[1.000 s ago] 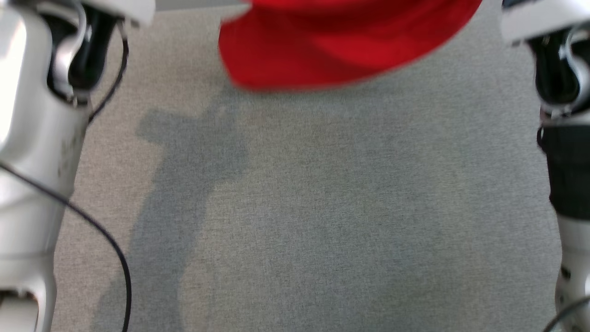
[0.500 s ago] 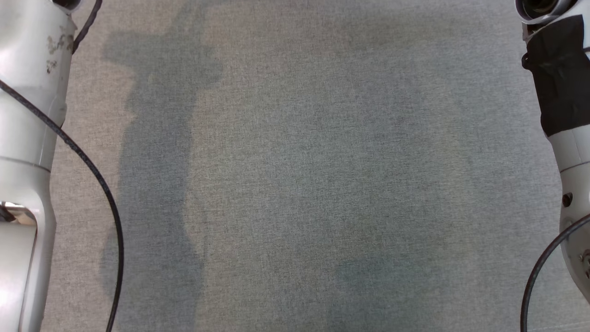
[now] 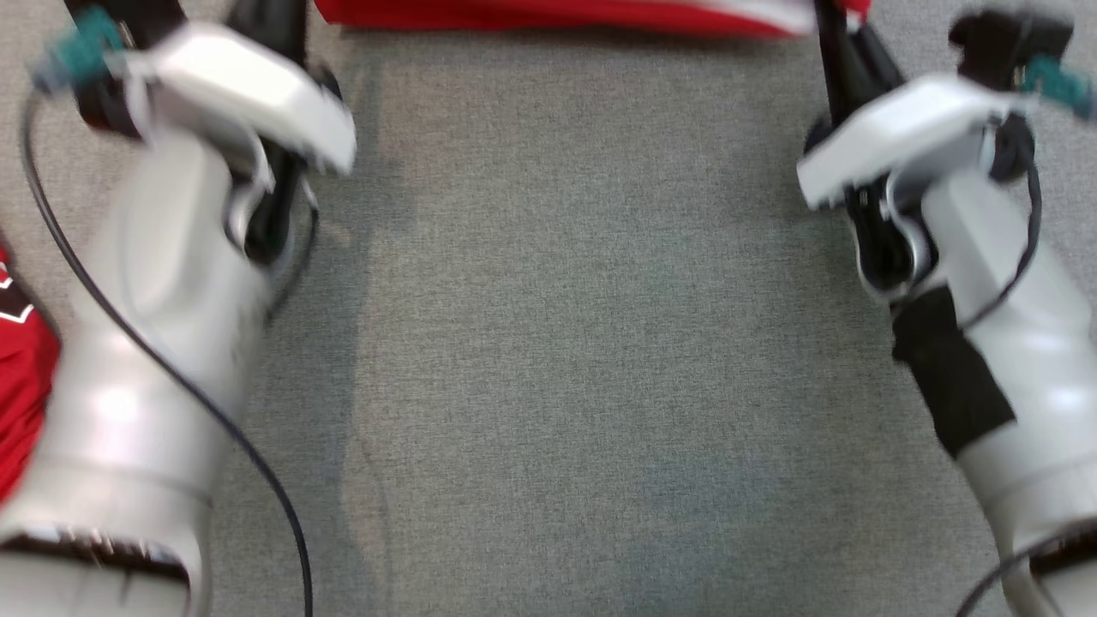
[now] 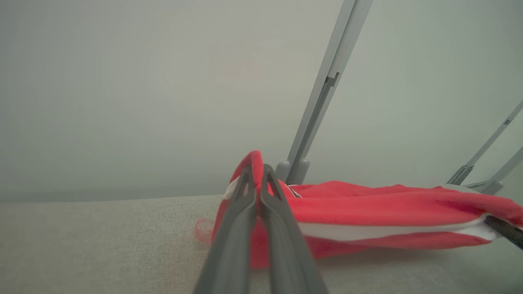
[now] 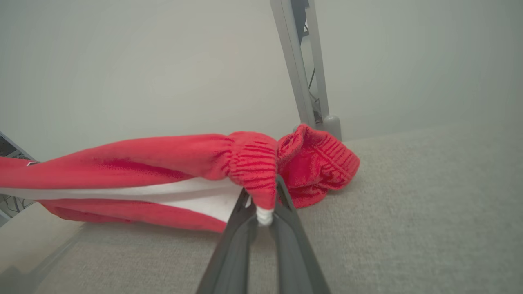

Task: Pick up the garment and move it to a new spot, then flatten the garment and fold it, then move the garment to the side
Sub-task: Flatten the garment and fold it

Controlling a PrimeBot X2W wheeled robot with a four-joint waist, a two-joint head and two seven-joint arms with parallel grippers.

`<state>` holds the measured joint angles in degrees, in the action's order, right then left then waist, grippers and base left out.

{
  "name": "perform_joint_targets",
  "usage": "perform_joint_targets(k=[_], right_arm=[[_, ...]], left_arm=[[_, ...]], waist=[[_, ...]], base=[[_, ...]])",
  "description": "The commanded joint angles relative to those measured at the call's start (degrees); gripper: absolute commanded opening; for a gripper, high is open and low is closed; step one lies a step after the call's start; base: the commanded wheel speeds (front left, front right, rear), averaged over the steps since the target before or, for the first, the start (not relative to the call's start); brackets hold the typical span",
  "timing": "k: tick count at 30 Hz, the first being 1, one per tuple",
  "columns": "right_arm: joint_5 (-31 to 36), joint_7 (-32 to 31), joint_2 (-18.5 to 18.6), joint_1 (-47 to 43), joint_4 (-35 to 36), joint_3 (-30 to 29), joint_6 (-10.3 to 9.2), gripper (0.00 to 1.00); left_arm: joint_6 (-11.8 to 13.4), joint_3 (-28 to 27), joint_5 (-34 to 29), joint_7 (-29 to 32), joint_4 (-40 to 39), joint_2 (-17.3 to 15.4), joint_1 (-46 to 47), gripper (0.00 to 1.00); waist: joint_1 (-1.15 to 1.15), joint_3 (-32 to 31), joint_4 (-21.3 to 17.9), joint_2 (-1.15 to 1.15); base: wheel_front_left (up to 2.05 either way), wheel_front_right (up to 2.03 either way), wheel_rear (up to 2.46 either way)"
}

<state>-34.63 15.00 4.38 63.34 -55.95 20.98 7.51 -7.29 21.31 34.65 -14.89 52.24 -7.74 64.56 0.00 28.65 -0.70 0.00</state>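
The garment (image 3: 557,13) is red with a white band and is held stretched above the far part of the grey table. My left gripper (image 3: 261,21) reaches to its left end and my right gripper (image 3: 836,43) to its right end. In the left wrist view the left gripper (image 4: 255,169) is shut on a raised red fold of the garment (image 4: 367,204), which trails off to the right. In the right wrist view the right gripper (image 5: 263,190) is shut on a ribbed red hem of the garment (image 5: 163,163), which sags low over the table.
The table (image 3: 583,343) has a grey fabric cover. A red cloth with white and black marks (image 3: 21,368) lies at the left edge by my left forearm. Grey metal posts (image 4: 322,94) (image 5: 298,61) rise behind the table's far edge.
The whole head view has shifted, so the camera moved. Both wrists now show near the top, with the garment as a strip between them; half a second ago it was out of view.
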Motion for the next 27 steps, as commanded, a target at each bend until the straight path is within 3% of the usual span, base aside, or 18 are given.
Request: perform_joint_targets(k=[1,7,14,21,27], right_arm=[[-1.39,0.34,1.24,-2.87,1.80,0.22,-0.03,0.00],[-6.29,0.28,4.27,-21.06,12.70,4.58,-0.03,0.00],[-8.69,0.29,5.91,-36.21,23.19,3.31,-0.03,0.00],[-7.97,-0.39,7.43,-48.84,30.54,-0.04,-0.04,0.00],[-4.85,-4.64,6.38,-58.75,38.72,-5.18,-0.10,0.00]], left_arm=[[-0.20,-0.64,-0.91,-0.14,-1.95,-0.20,-3.61,0.00],[0.12,-2.53,-6.27,-0.17,-15.95,-1.13,-23.25,0.00],[2.10,-3.67,-6.31,0.46,-30.38,-2.68,-40.90,0.00],[9.01,-5.74,-4.49,6.09,-48.55,-5.43,-57.56,0.00],[14.59,-6.09,-4.88,11.30,-62.12,-6.91,-67.17,0.00]], waist=[[0.00,-0.48,0.35,0.00],[0.00,-4.83,0.33,0.00],[0.00,-9.60,-0.35,0.00],[0.00,-14.12,-0.89,0.00],[0.00,-15.92,-0.85,0.00]], base=[[0.00,0.00,0.00],[0.00,0.00,0.00],[0.00,0.00,0.00],[0.00,0.00,0.00],[0.00,0.00,0.00]])
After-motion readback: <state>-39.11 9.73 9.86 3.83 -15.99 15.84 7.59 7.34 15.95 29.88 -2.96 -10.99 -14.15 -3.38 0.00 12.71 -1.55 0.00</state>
